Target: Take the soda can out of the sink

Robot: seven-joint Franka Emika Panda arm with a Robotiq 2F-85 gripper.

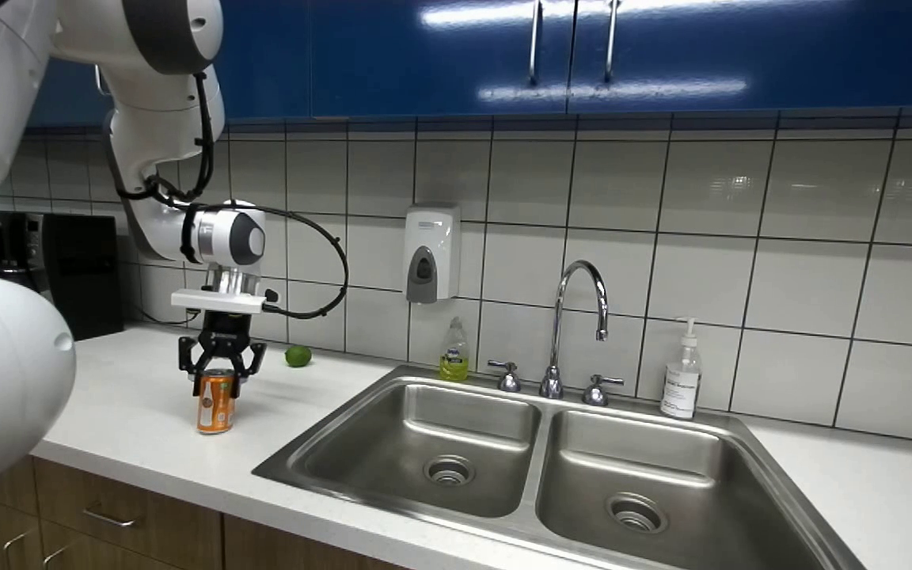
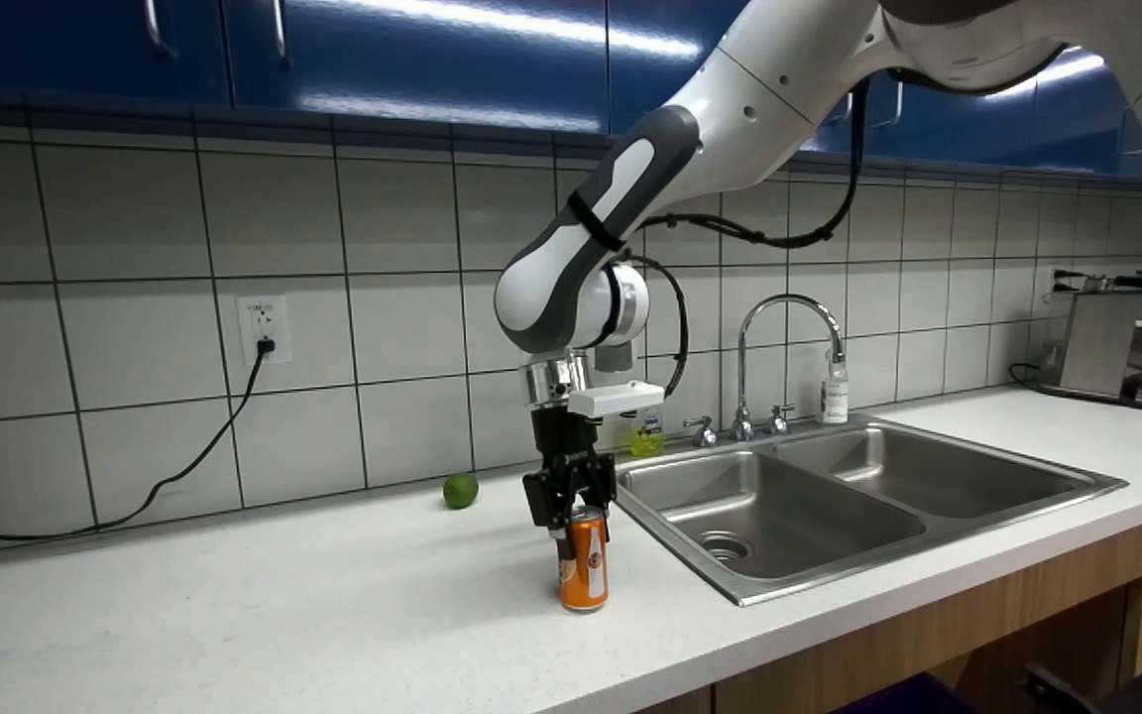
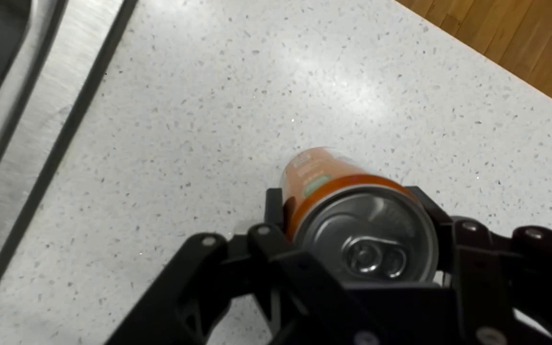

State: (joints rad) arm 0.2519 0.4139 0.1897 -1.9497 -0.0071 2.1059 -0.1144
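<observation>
The soda can, orange with a silvery top, stands upright on the white counter beside the sink, and also shows in an exterior view. My gripper points down over the can with a finger against each side of its upper part. In the wrist view the fingers close round the can's top, and the lid's near edge is hidden by the gripper. The sink's rim shows in both exterior views and at the left of the wrist view. The can is outside both basins.
A green round object lies near the tiled wall. A yellow-green soap bottle, the faucet and a pump bottle stand along the sink's back. A dark appliance stands at the far end. Blue cabinets hang above.
</observation>
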